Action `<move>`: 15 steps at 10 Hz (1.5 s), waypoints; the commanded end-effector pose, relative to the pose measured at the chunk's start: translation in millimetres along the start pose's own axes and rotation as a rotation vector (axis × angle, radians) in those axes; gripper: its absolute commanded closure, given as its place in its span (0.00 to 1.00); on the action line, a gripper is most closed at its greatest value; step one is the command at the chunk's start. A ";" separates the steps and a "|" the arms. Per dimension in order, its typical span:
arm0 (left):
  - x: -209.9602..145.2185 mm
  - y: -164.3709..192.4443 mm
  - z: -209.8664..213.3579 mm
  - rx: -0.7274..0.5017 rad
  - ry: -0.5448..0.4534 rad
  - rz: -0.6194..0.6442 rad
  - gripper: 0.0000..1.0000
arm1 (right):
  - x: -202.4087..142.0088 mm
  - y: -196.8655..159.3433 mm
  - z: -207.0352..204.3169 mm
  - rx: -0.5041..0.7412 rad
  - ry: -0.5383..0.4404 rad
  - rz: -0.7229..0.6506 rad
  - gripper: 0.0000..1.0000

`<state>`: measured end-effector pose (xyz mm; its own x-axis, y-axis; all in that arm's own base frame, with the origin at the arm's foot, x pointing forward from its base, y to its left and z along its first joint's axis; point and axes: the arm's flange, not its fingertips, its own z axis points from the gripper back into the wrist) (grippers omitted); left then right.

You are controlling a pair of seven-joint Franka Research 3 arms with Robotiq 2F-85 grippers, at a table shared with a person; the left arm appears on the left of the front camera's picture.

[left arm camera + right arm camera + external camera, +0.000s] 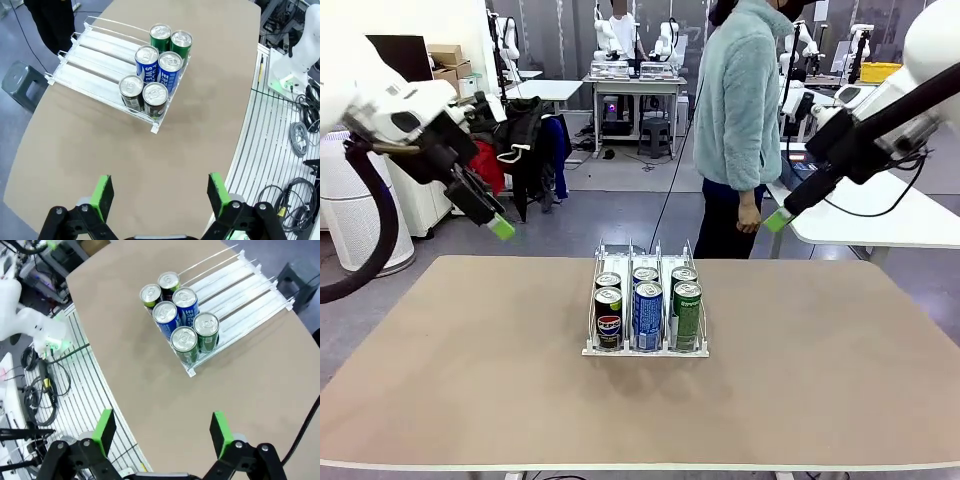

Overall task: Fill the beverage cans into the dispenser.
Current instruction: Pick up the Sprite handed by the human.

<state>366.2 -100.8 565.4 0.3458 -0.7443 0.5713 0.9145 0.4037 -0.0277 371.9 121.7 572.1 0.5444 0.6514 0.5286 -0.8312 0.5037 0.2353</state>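
Bare table (470,360) is seen on three sides of the rack (620,258). Near ends of its three lanes are taken up by six cans (647,312); far ends are left free. Far edge is partly blocked by the rack.

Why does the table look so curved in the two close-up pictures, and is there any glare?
Left wrist view: a wide-angle lens likely bows the table edge, and the silver tops of the beverage cans catch the light. Right wrist view: same bowing, same glints. Front view: the far edge stays straight, light is even, only a faint shadow by the dispenser.
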 end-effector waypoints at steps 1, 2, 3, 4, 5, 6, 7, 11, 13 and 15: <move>1.2 -4.0 -10.7 -0.003 0.013 -0.004 0.00 | -3.7 -7.7 -1.5 -0.105 -0.039 0.026 0.00; 1.2 -4.0 -10.7 -0.003 0.013 -0.004 0.00 | 0.0 0.0 0.0 0.000 0.000 0.000 0.00; 1.2 -4.0 -10.7 -0.003 0.013 -0.004 0.00 | 0.0 0.0 0.0 0.000 0.000 0.000 0.00; 1.2 -4.0 -10.7 -0.003 0.013 -0.004 0.00 | 0.0 0.0 0.0 0.000 0.000 0.000 0.00; 1.2 -4.0 -10.7 -0.003 0.013 -0.004 0.00 | 0.0 0.0 0.0 0.000 0.000 0.000 0.00; 5.3 -7.0 -9.5 0.007 0.031 0.000 0.00 | 1.2 -0.1 2.4 -0.026 0.005 0.006 0.00; 11.2 -4.9 -3.1 0.001 0.018 -0.015 0.00 | 7.8 0.1 12.8 -0.101 -0.009 0.080 0.00; 43.7 4.9 64.0 0.037 0.002 -0.080 0.00 | 43.2 4.1 75.4 -0.234 -0.028 0.306 0.00; 51.8 3.2 88.1 0.118 -0.028 -0.073 0.00 | 52.8 1.9 107.6 -0.279 -0.090 0.280 0.00; 55.7 0.1 107.9 0.223 -0.012 -0.061 0.00 | 57.4 1.9 141.5 -0.383 -0.236 0.166 0.00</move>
<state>364.7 -85.0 689.1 0.2738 -0.7502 0.6019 0.8885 0.4369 0.1403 383.6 80.7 717.8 0.3039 0.6833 0.6638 -0.8287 0.5334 -0.1697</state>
